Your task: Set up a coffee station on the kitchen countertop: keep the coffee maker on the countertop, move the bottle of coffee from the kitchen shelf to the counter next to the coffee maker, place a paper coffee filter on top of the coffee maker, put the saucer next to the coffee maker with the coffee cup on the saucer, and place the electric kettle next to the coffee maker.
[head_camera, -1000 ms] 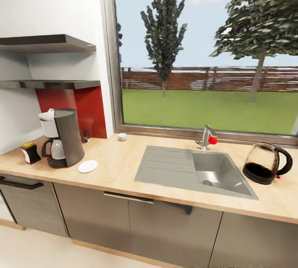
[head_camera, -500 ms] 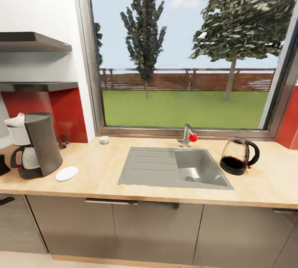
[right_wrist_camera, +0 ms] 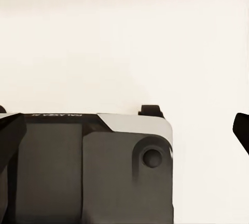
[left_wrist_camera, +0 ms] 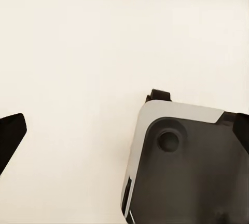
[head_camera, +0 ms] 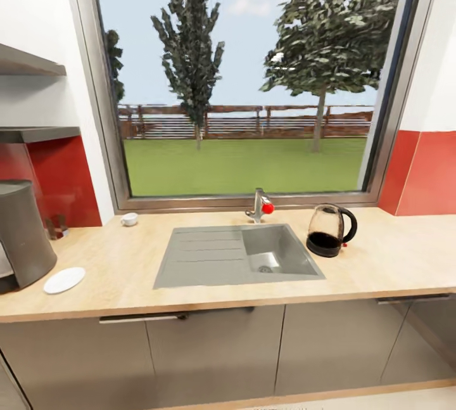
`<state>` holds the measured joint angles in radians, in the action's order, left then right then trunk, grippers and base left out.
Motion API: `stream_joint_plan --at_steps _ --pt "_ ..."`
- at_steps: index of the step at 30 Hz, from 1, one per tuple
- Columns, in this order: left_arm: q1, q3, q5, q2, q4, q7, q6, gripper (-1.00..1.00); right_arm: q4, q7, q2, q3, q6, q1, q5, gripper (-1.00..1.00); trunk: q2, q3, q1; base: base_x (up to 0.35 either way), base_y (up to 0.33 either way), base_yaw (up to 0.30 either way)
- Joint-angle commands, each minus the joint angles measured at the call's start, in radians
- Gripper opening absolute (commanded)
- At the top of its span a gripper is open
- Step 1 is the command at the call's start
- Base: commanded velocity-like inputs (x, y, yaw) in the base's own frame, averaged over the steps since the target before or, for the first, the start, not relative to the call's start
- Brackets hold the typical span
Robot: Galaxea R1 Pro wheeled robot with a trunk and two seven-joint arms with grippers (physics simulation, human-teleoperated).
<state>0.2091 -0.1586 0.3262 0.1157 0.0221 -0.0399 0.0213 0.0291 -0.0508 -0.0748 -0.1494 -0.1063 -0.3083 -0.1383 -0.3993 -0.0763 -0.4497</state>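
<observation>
Camera swung right: coffee maker (head_camera: 19, 232) now at 9 o'clock edge, electric kettle (head_camera: 329, 230) nearer centre. Next: square up, grip handle. Both grippers' fingertips spread, empty.

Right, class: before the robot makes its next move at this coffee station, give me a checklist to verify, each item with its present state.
1. Coffee maker on the countertop: ok.
2. Saucer beside the coffee maker: ok.
3. Cup on the saucer: not ok, it stands near the window.
4. Kettle next to the coffee maker: not ok, it stands beyond the sink.
5. Filter on the coffee maker: cannot tell.
6. Both grippers empty: ok, fingers apart.
</observation>
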Motion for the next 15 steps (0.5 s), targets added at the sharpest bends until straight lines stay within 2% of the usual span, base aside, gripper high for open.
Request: stream_joint_plan --at_steps 1,7,15 --pt "0.0 -0.009 0.009 0.0 0.001 -0.003 0.002 1.0 0.002 -0.003 -0.001 -0.008 -0.006 0.0 -0.011 1.0 -0.001 0.0 0.0 0.0 0.0 -0.287" --pt "-0.004 -0.009 0.008 0.001 -0.002 -0.002 0.009 1.0 0.002 -0.003 0.0 -0.009 -0.006 0.0 -0.011 1.0 -0.001 0.0 0.0 -0.012 -0.011 -0.287" --pt "-0.005 -0.009 0.008 0.002 -0.001 -0.004 0.009 1.0 0.003 -0.003 0.0 -0.009 -0.006 0.0 -0.011 1.0 -0.001 0.0 0.0 -0.197 -0.166 -0.287"
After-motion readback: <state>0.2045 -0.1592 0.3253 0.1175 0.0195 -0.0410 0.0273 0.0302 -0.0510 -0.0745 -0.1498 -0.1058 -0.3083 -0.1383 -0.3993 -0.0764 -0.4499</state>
